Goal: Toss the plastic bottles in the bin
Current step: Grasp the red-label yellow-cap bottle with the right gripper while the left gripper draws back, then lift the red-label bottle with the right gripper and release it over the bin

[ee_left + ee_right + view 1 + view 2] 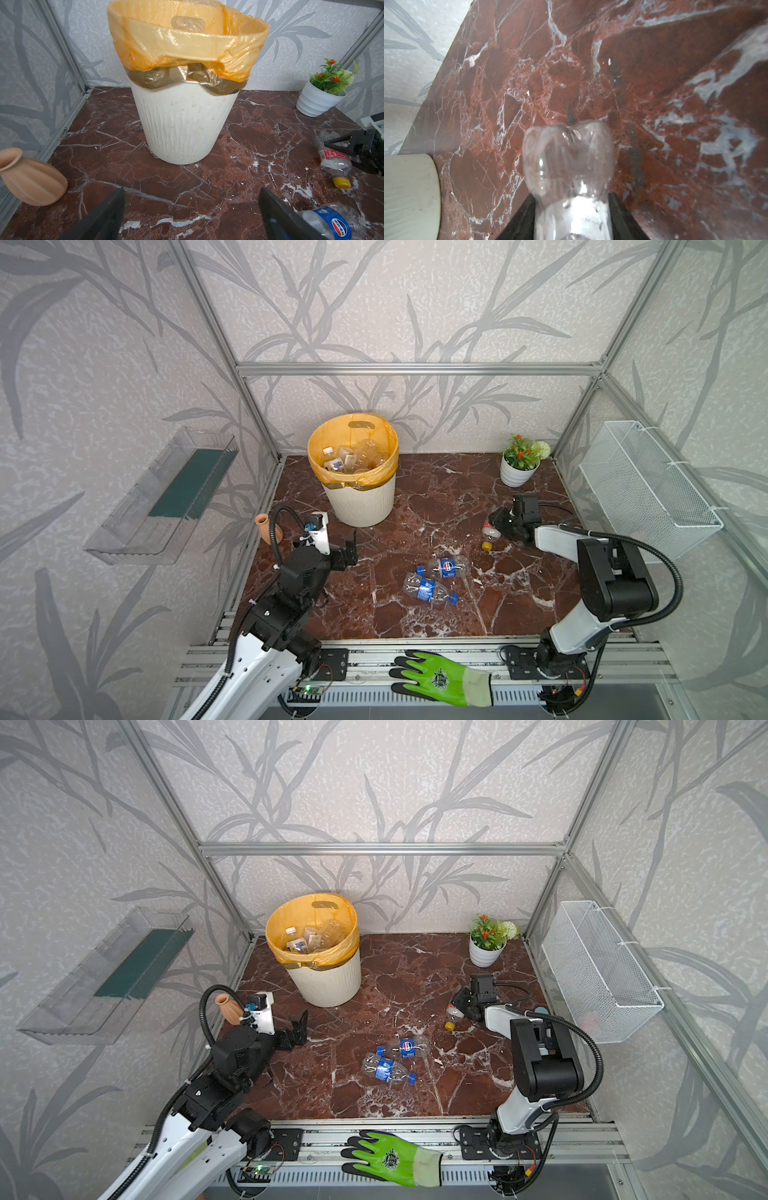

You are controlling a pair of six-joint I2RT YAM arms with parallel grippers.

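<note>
Red-brown, white-veined marble tabletop [415, 506]; grey leaf-print walls [415, 302]. Cream ribbed plastic bin with orange liner [359, 502] at rear, holding clear bottles. Right of the bin: right gripper [500, 521] pinches a clear red-label, yellow-capped bottle [491, 533] lying on the marble. In front of the bin: two clear blue-label bottles [446, 567] [428, 591]. Left gripper [350, 549] is spread wide and empty.

clear bottle [569, 166] | pinched between black jaws | red marble tabletop [654, 62] beyond it
</note>
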